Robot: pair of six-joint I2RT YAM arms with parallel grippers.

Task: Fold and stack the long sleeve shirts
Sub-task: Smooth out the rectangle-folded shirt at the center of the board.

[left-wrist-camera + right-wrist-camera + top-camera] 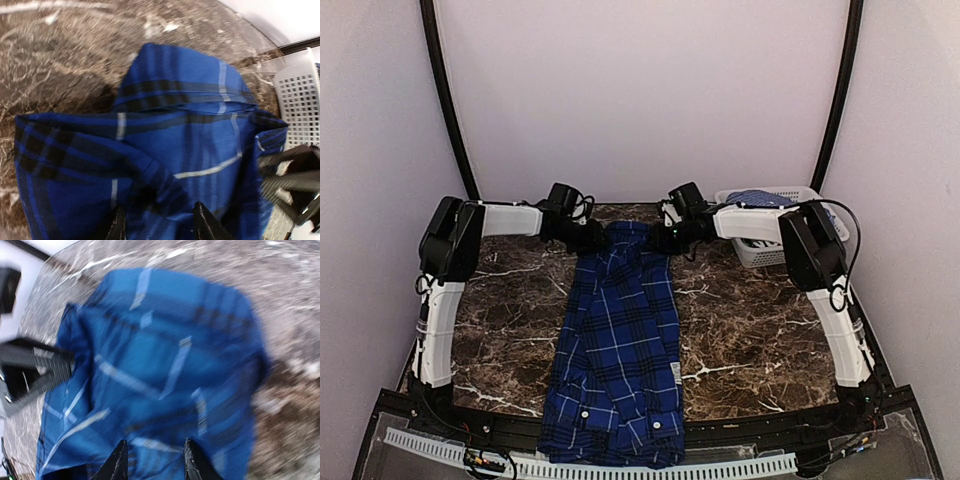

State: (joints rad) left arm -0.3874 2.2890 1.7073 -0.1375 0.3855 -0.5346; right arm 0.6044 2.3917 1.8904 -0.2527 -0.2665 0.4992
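Shirt (620, 340) edge at twelve o'clock: left gripper (160, 220) pinches it; right gripper (156, 455) straddles it, grip undeterminable. Recommend level, simultaneous lift.

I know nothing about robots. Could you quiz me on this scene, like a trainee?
1. Where does the white basket stand? A) far right corner B) near left corner C) centre
2. True or false: the left gripper and right gripper are at the dark plaid shirt's far end.
3. Fill in: the lighter blue cloth lies in the ___.
Key: 1 A; 2 true; 3 basket.
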